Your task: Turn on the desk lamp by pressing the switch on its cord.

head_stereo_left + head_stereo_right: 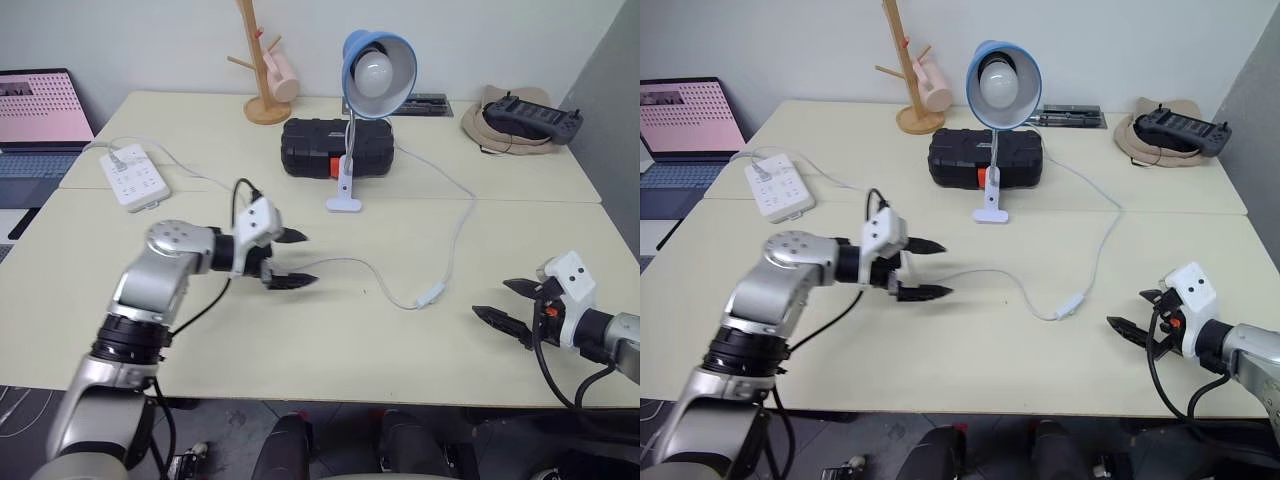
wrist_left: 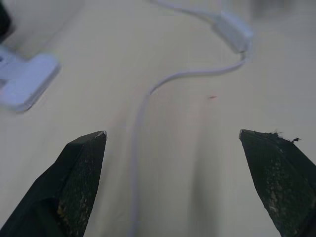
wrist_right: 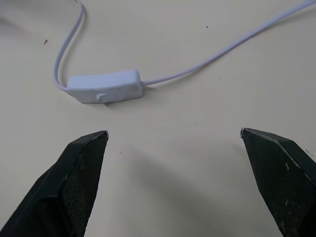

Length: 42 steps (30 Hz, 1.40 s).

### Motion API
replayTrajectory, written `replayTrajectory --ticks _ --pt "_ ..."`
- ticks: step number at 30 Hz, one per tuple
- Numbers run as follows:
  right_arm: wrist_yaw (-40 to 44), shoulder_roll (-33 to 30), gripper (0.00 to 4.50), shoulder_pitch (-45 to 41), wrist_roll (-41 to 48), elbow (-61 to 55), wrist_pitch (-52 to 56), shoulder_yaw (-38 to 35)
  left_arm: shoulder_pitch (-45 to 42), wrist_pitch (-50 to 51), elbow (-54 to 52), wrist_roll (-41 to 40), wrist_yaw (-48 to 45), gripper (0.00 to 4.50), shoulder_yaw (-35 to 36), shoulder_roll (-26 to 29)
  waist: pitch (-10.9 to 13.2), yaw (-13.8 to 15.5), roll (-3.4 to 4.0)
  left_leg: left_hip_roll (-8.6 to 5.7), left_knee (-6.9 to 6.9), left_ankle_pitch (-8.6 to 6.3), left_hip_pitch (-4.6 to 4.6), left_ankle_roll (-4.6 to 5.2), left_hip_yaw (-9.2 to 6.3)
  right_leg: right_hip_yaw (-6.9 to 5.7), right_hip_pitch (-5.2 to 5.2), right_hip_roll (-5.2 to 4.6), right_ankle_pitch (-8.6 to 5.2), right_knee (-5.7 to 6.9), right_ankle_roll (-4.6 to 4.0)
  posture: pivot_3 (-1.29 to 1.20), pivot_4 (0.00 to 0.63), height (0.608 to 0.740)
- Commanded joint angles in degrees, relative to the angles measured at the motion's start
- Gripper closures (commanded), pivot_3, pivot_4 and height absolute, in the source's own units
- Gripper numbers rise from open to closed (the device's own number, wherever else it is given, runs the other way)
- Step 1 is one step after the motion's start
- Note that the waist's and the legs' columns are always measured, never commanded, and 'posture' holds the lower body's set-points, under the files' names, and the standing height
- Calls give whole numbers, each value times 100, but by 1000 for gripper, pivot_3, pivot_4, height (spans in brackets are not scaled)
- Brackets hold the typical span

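One desk lamp [image 1: 377,70] is standing near the middle of the table [image 1: 200,340], its white base just in front of one black case [image 1: 335,147], and its bulb is looking unlit. One cord [image 1: 458,235] is trailing from the base across the tabletop, and one switch [image 1: 431,296] is lying on it between the two grippers. The left gripper [image 1: 292,259] is hovering over the table with its jaws spread wide, holding nothing. The right gripper [image 1: 510,305] is sitting near the front edge, just beside the switch, jaws likewise wide and empty. One power strip [image 1: 134,176] is lying at the table's left.
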Motion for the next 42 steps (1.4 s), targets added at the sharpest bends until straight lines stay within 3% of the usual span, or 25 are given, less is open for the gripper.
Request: replayTrajectory --ticks 1,5,11,15,19,27,39,42 --pt "181 -118 0 123 75 -272 -42 -196 66 334 -669 -145 395 8 -242 -370 -2 1 3 -1 0 0 2 0 0 0 2 0 0 0 0 0 150 740" --pt "450 -307 0 283 36 -457 -90 -96 152 124 -629 60 629 8 -595 -688 -3 0 4 -4 -2 0 23 0 5 3 22 1 0 -2 0 0 150 740" --pt "834 -607 0 -70 -7 -697 -236 266 -46 -139 -152 39 302 8 -376 -172 -3 -26 5 -5 -9 0 57 0 9 6 44 19 0 -3 0 0 150 740" --pt "1580 -1261 0 -635 -1021 -142 -1455 1248 51 -262 -240 -115 -131 8 -352 292 -3 -23 5 -3 -16 -1 82 1 17 11 62 23 -1 -12 0 0 150 740" --pt "2381 -1398 0 -1674 -1828 900 -2738 2208 143 -261 -239 -226 -372 8 -181 671 0 -20 3 -3 -15 -2 77 0 21 11 61 18 -1 -20 1 0 150 740" --pt "3621 -735 0 -3802 -3405 3770 -5939 3739 427 -134 -453 -341 -234 8 131 889 1 -32 4 2 -15 -1 78 0 21 10 59 7 -1 -17 0 0 150 740" --pt "4280 263 0 -5236 -3998 6156 -8070 4366 656 211 -911 -516 22 8 166 857 2 -25 5 10 -12 -1 80 -1 13 7 61 -1 -1 -11 -1 0 150 740" --pt "4389 315 725 -5401 -4075 6493 -8330 4390 636 232 -912 -533 28 0 170 860 2 -26 5 9 -13 -1 83 -1 16 9 61 -1 -1 -10 -1 0 150 740"
